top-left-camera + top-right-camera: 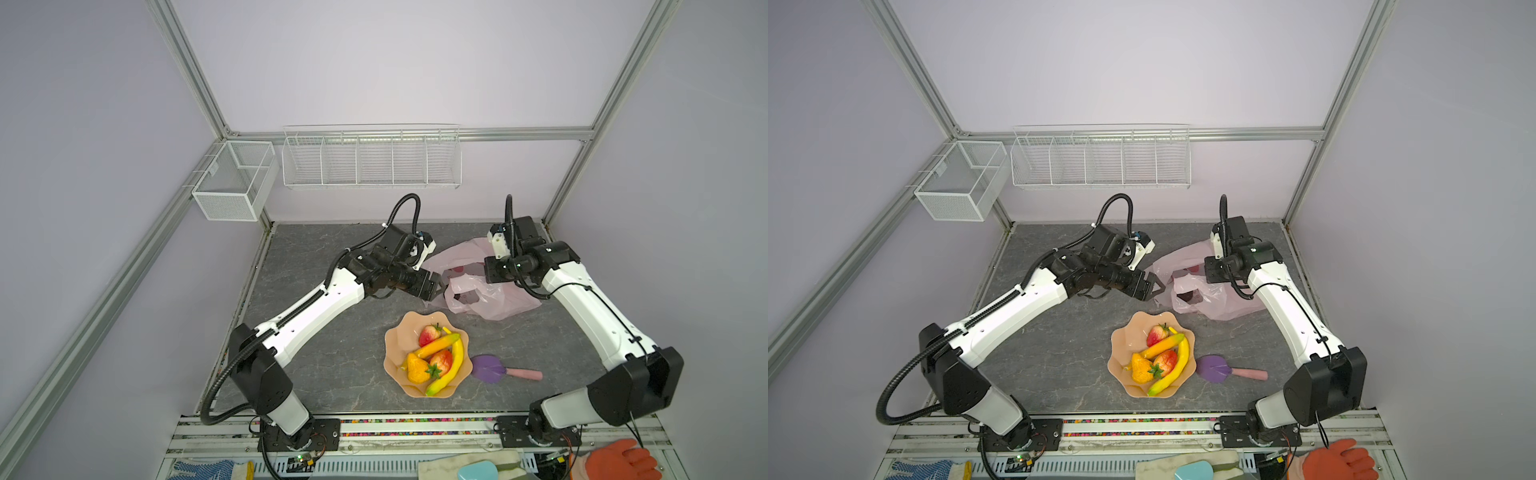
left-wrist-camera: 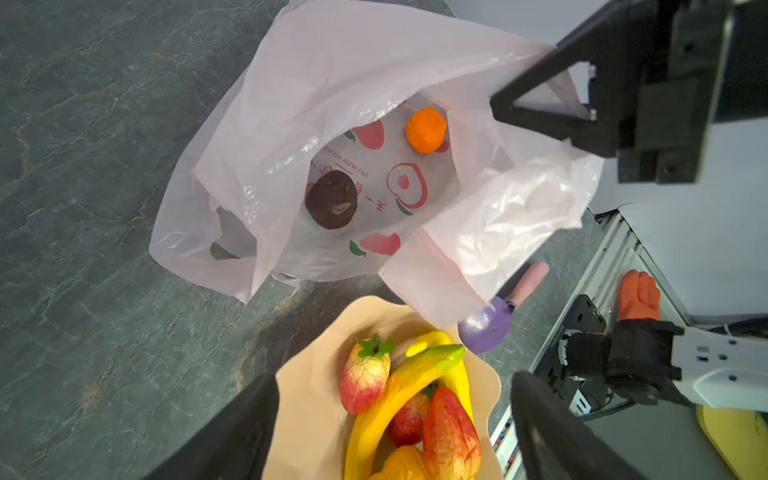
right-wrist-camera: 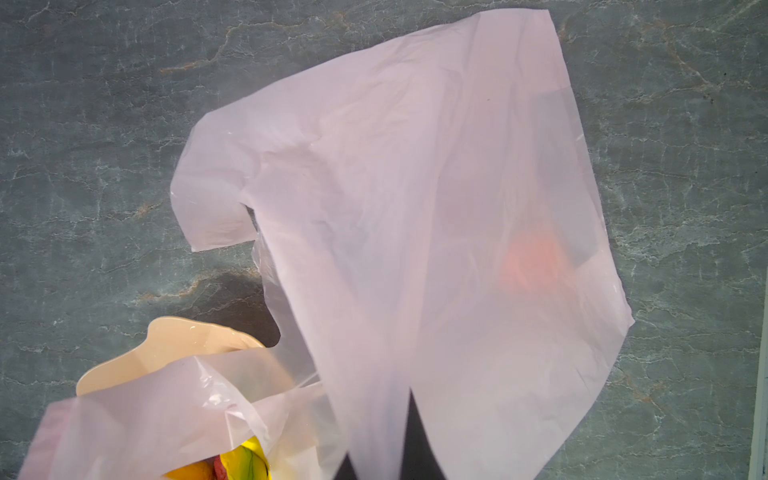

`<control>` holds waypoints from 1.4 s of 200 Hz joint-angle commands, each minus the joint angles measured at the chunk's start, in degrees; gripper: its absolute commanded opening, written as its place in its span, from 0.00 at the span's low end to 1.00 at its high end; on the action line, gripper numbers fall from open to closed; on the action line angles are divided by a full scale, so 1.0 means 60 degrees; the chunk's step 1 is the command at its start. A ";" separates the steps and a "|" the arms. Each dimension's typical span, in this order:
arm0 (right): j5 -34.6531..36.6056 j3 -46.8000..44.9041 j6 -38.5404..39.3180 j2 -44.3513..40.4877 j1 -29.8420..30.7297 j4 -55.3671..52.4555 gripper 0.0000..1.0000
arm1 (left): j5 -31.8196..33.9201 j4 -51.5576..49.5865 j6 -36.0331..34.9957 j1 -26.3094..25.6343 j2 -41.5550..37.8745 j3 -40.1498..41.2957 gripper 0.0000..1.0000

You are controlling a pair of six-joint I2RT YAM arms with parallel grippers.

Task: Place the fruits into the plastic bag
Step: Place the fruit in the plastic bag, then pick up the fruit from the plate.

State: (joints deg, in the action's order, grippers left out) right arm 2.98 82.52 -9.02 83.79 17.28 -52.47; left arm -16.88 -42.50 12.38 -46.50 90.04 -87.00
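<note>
In both top views your right gripper (image 2: 497, 106) hid behind its wrist (image 1: 524, 262); the left wrist view showed it pinched shut on the rim of the plastic bag (image 2: 332, 83). Your left gripper (image 1: 440, 287) hung wide open and empty beside the bag's mouth, with the tangerine (image 2: 426, 129) and dark round fruit (image 2: 331, 199) inside and the other fruits (image 1: 441, 360) in the bowl (image 1: 395, 345).

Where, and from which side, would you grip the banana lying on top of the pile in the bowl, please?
I would grip the top banana at its middle, coming straight down with the open left tool, jaws across its narrow width. It lies slantwise on top of the pile in the peach bowl, so its back is exposed, while its green tip crowds the second banana.
</note>
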 commanded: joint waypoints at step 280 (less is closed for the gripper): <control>0.0089 0.0179 0.0130 -0.0061 -0.0053 0.0087 0.07 | -0.0418 -0.0750 -0.0196 -0.2869 0.2661 0.1186 0.78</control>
State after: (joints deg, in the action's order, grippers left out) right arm 3.20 82.61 -8.95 83.79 17.28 -52.47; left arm -19.33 -45.60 11.81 -63.20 104.84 -78.26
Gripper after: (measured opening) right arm 0.068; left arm 0.795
